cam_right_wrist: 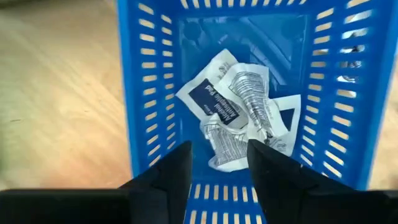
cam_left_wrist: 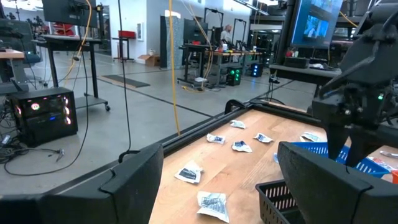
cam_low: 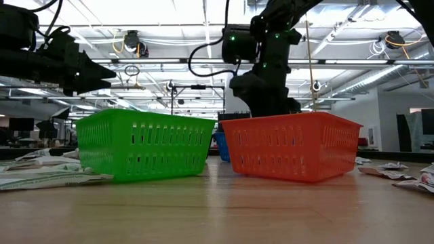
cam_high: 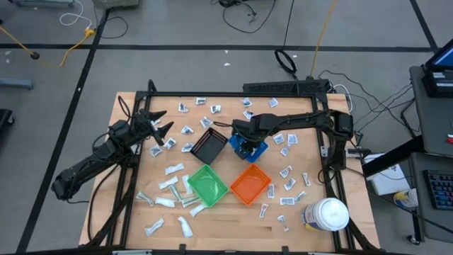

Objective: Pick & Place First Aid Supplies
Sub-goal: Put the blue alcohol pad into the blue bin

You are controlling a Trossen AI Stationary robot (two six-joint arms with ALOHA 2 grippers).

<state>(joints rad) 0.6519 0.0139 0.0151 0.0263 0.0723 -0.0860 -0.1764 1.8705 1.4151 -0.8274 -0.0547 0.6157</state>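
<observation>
Small white first aid packets lie scattered over the wooden table, for instance at the far side (cam_high: 200,103) and near the left (cam_high: 172,185). A few more packets (cam_right_wrist: 236,106) lie on the floor of the blue bin (cam_right_wrist: 143,93). My right gripper (cam_right_wrist: 219,167) hangs just above that blue bin (cam_high: 256,149), pointing steeply down, fingers apart with nothing between them. My left gripper (cam_high: 161,122) waits at the table's left, level and open (cam_left_wrist: 221,180), touching nothing.
A black bin (cam_high: 209,146), a green bin (cam_high: 207,184) and an orange bin (cam_high: 250,184) stand close around the blue one at the table's middle. A large white round jar (cam_high: 325,214) stands at the near right corner. A black frame edges the table.
</observation>
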